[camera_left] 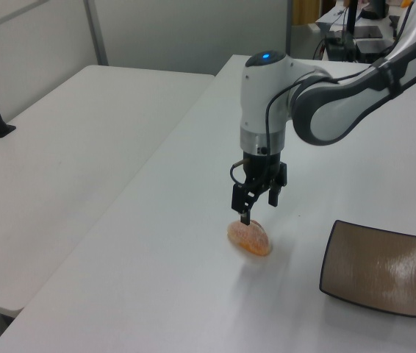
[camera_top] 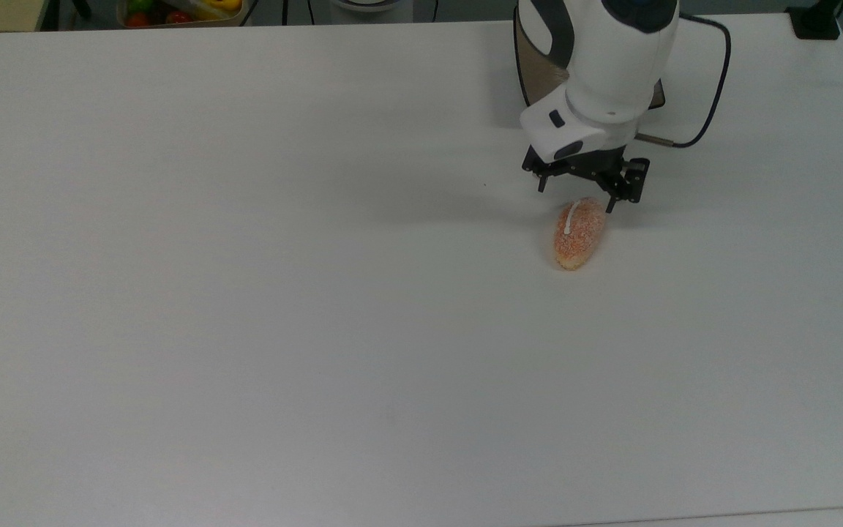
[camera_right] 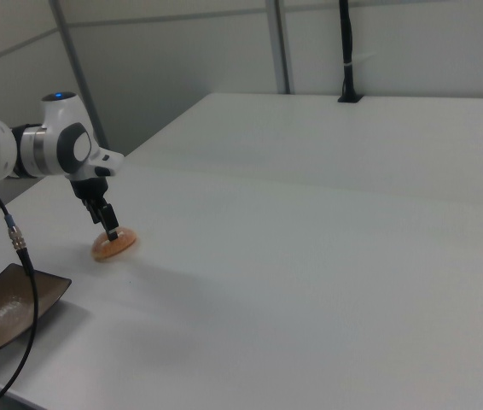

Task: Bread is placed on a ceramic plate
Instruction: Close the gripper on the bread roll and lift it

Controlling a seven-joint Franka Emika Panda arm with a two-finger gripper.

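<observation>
Bread on the table, plate apart

The speckled orange oval bread (camera_top: 579, 234) lies flat; the square brown-grey plate (camera_left: 381, 269) sits empty near it.
</observation>
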